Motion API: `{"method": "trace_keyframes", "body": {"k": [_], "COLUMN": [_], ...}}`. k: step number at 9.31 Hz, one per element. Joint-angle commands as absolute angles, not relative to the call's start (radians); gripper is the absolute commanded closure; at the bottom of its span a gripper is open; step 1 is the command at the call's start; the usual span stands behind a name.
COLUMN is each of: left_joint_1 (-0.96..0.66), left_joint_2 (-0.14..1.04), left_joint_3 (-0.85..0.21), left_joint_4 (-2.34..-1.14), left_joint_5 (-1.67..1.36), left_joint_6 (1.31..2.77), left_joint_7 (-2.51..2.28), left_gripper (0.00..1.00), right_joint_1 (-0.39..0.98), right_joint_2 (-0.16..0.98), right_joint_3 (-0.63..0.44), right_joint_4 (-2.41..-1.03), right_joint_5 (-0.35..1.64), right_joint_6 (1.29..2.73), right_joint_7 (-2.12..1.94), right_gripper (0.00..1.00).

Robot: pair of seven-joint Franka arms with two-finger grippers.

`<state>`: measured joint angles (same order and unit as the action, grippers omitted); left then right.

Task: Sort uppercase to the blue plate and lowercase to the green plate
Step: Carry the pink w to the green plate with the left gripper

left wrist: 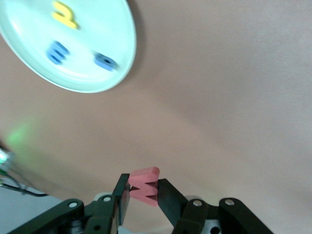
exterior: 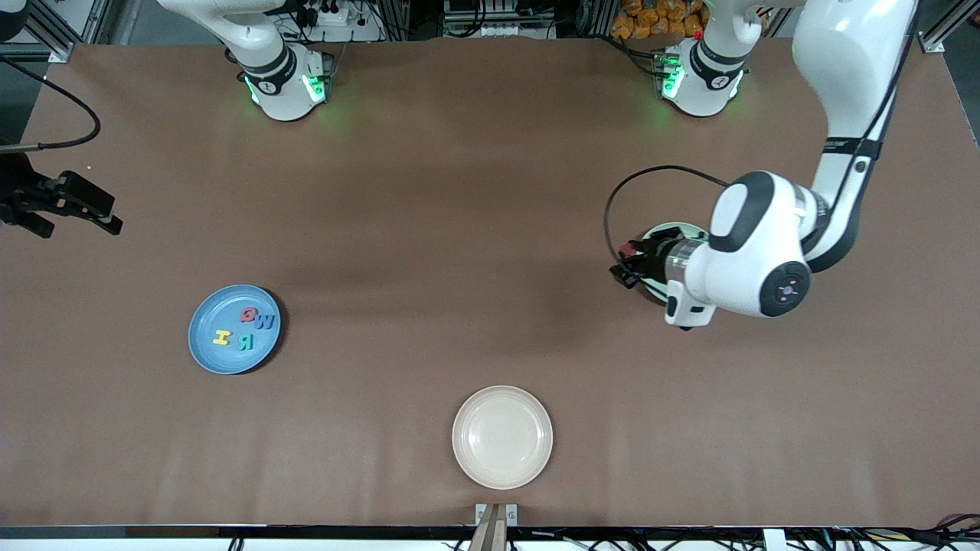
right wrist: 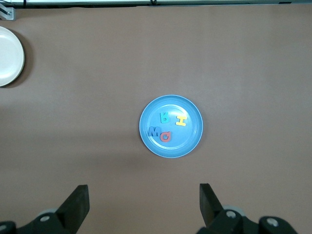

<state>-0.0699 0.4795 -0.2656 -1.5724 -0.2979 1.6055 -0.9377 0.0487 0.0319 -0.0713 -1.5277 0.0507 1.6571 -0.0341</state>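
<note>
- The table [exterior: 475, 229] carries three plates, well apart, so each arm has its own drop-off and the two never need to cross.
- The blue plate [exterior: 234, 329] lies toward the right arm's end and already holds all four capitals: red Q [exterior: 249, 314], blue W [exterior: 264, 322], yellow H [exterior: 221, 337] and teal R [exterior: 245, 341]. That half of the sort looks finished.
- The cream plate [exterior: 502, 436], nearest the front camera, holds nothing; it is probably the supply dish the letters came from, now emptied.
- The green plate [left wrist: 68, 44] lies toward the left arm's end, mostly hidden under that arm's wrist in the front view. The left wrist view shows three small letters on it, one yellow [left wrist: 65, 14] and two blue [left wrist: 57, 51], too blurred to read.
- The left gripper [left wrist: 144, 190] is over the table just beside the green plate, its jaws pinched tight on the small red letter [left wrist: 145, 185], held by its side edges. This is the last lowercase piece; I judge the step as carrying it over the plate for release.
- The right gripper [right wrist: 144, 204] waits high over its end of the table, fingers spread wide and holding nothing, looking down on the blue plate.
</note>
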Motion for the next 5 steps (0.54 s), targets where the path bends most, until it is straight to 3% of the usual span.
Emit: {"method": "trace_keyframes", "body": {"k": [1, 5], "left_joint_1": [-0.083, -0.087], "left_joint_2": [0.422, 0.434], "left_joint_3": [-0.155, 0.001], "left_joint_4": [-1.605, -1.728], "left_joint_5": [-0.321, -0.232], "left_joint_6": [1.492, 1.471], "left_joint_7": [-0.798, -0.553], "left_gripper": [0.88, 0.88], "right_joint_1": [0.043, 0.046], "right_joint_2": [0.037, 0.037], "right_joint_3": [-0.069, -0.067], "right_joint_4": [-1.506, -1.506], "right_joint_5": [0.058, 0.060], "right_joint_6": [1.644, 1.641], "right_joint_7": [-0.018, -0.015], "right_gripper": [0.00, 0.00]}}
